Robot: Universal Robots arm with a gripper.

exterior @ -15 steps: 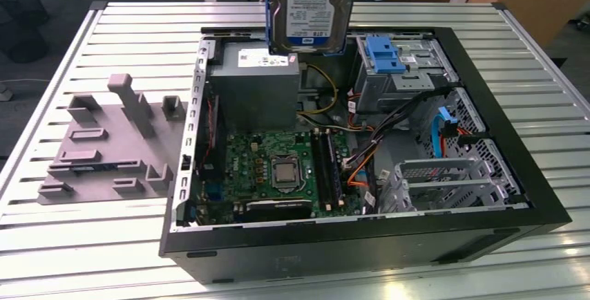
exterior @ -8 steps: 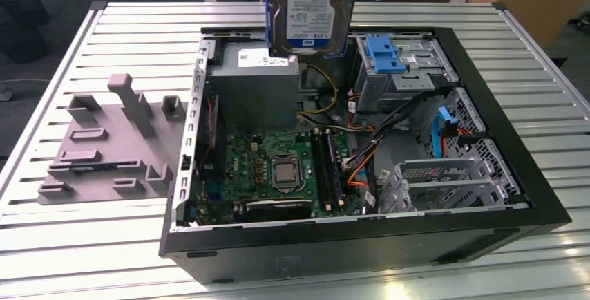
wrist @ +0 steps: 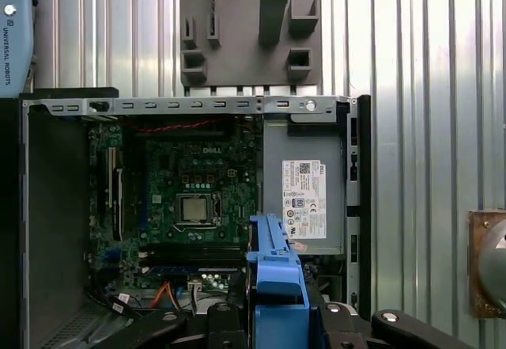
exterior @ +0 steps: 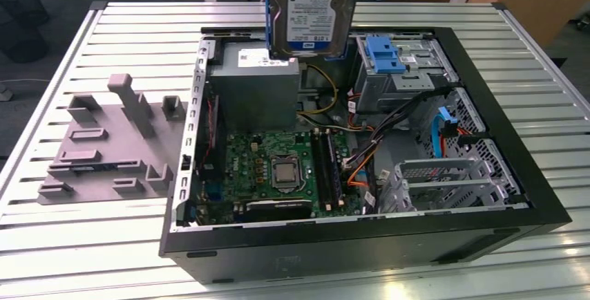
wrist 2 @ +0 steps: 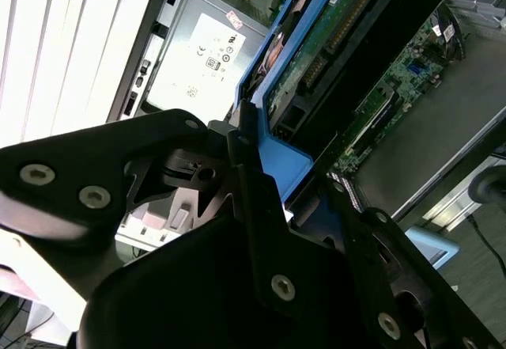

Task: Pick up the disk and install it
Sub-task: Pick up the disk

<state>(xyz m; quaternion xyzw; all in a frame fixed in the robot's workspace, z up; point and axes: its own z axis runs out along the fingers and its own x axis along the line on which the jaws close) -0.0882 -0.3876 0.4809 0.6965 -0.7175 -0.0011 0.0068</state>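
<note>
The disk [exterior: 311, 10] hangs upright in the air over the back of the open computer case, its white-and-blue label facing the exterior view and its blue plastic frame along one edge. In the second wrist view the disk's green circuit-board side [wrist 2: 332, 40] shows, and my gripper [wrist 2: 261, 159] is shut on the blue frame. The first wrist view looks straight down past the blue frame [wrist: 275, 274], held in my gripper [wrist: 277, 313], onto the case below.
The black case [exterior: 516, 196] lies open on a slatted metal table [exterior: 110, 37]. Inside are a grey power supply [exterior: 253, 86], a green motherboard [exterior: 276, 169], cables and a drive bay with a blue bracket [exterior: 387, 54]. A grey fixture plate [exterior: 110, 141] sits at the exterior view's left.
</note>
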